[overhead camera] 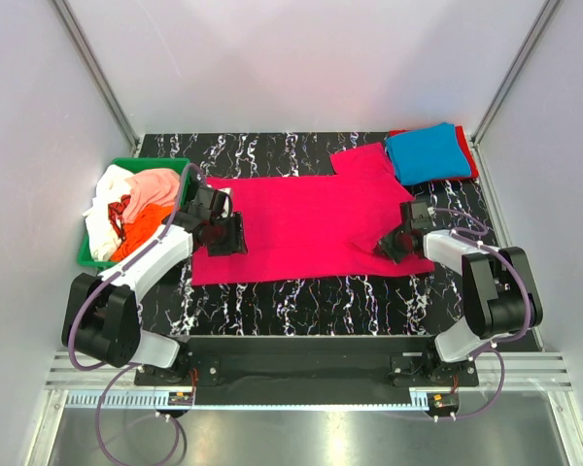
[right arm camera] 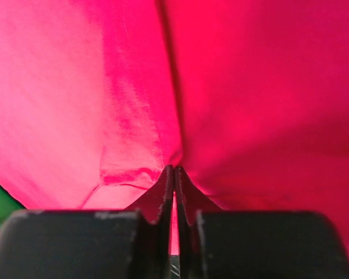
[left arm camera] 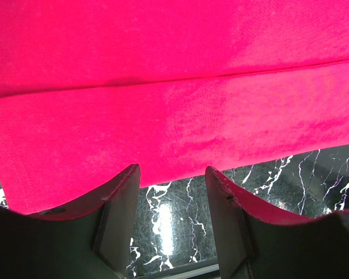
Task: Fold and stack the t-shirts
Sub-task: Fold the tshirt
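A bright magenta-pink t-shirt lies spread across the black marbled table. My left gripper is open at the shirt's left edge; in the left wrist view its fingers straddle bare table just short of the shirt's hem. My right gripper is shut on a pinch of the magenta shirt near its right side; the right wrist view shows cloth bunched at the fingertips. A folded blue t-shirt lies on a red one at the back right.
A green plastic bin at the left holds peach-pink, white and orange shirts. Grey walls close in both sides. A metal rail runs along the table's near edge.
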`<state>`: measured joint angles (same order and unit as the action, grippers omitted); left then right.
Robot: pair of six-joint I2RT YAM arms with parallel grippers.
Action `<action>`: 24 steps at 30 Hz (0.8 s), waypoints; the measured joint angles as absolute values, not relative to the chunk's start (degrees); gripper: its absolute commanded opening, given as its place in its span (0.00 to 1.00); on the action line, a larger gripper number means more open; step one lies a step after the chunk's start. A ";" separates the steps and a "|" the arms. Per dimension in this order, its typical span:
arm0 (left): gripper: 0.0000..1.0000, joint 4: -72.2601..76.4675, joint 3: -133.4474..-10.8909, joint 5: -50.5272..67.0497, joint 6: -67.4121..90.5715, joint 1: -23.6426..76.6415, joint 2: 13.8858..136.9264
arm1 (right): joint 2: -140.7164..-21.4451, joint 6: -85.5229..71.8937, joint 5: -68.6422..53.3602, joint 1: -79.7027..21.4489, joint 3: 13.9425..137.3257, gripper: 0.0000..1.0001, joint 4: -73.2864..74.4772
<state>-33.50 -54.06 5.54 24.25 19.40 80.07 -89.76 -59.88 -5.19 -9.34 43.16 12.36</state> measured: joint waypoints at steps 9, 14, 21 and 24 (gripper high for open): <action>0.54 -33.58 -54.06 5.52 24.23 19.40 80.07 | -90.76 -54.78 -5.23 -9.63 49.10 0.00 11.51; 0.54 -33.63 -54.06 5.54 24.25 19.40 80.09 | -95.94 -49.10 -6.66 -10.72 56.97 0.00 9.30; 0.54 -33.78 -54.06 5.56 24.25 19.40 80.12 | -103.59 -41.80 -8.67 -14.92 63.02 0.00 8.25; 0.54 -33.78 -54.06 5.58 24.25 19.40 80.12 | -105.58 -39.51 -8.58 -17.06 63.44 0.00 8.36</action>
<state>-33.78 -54.06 5.58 24.25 19.40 80.12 -105.58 -39.51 -8.58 -17.06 63.44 8.36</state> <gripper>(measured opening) 0.540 0.010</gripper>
